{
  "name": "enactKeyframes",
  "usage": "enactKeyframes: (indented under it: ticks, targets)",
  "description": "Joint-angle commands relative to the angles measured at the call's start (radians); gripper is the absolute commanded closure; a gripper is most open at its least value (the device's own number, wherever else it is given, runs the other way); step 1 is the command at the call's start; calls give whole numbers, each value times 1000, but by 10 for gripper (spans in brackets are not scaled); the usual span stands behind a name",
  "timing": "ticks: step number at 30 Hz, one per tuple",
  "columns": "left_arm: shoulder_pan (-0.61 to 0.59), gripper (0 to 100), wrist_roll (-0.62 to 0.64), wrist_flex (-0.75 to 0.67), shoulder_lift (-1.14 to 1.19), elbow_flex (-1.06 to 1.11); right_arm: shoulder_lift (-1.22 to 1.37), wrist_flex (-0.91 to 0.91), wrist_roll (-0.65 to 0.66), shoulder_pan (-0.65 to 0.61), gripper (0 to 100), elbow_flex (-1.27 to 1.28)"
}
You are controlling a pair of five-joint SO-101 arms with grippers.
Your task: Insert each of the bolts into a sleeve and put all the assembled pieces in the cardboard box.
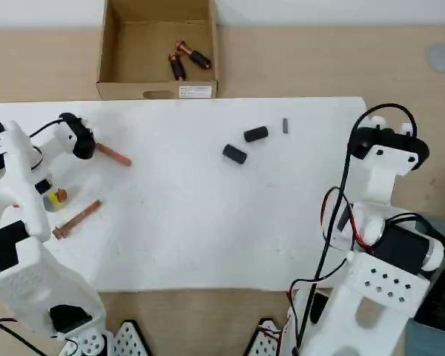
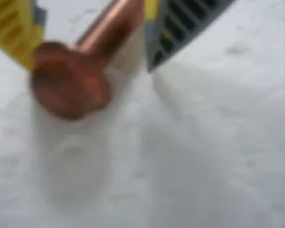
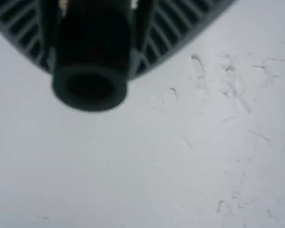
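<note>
My left gripper (image 1: 82,142) is at the left edge of the white mat (image 1: 208,237), shut on a copper bolt (image 1: 113,155) whose head sticks out to the right. In the left wrist view the bolt (image 2: 80,71) shows its round head, held between a yellow and a grey finger of the left gripper (image 2: 90,57) just above the mat. My right gripper (image 3: 91,71) is shut on a black sleeve (image 3: 90,85), hollow end facing the camera. Two more bolts lie loose on the mat. Two black sleeves (image 1: 256,134) (image 1: 235,154) lie near the mat's far middle.
The cardboard box (image 1: 107,67) stands beyond the mat's far edge and holds two assembled pieces (image 1: 185,59). A small grey piece (image 1: 285,125) lies right of the sleeves. The right arm (image 1: 382,148) stands at the mat's right edge, with cables trailing.
</note>
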Motion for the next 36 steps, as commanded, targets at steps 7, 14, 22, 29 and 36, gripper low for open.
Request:
enactKeyframes:
  ticks: [7, 14, 22, 29, 36]
  targets:
    - [18, 995, -123, -3, 1, -9, -19, -20, -8, 7, 989, 1]
    - [29, 995, -17, 115, -41, -107, -24, -17, -3, 5, 989, -12]
    - [109, 994, 137, 483, -216, -295, -21, -12, 92, 4, 988, -137]
    - [175, 995, 684, 483, -481, -288, -28, 28, 103, -38, 988, -209]
    - [239, 995, 941, 483, -837, -101, -28, 107, 49, -128, 989, -291]
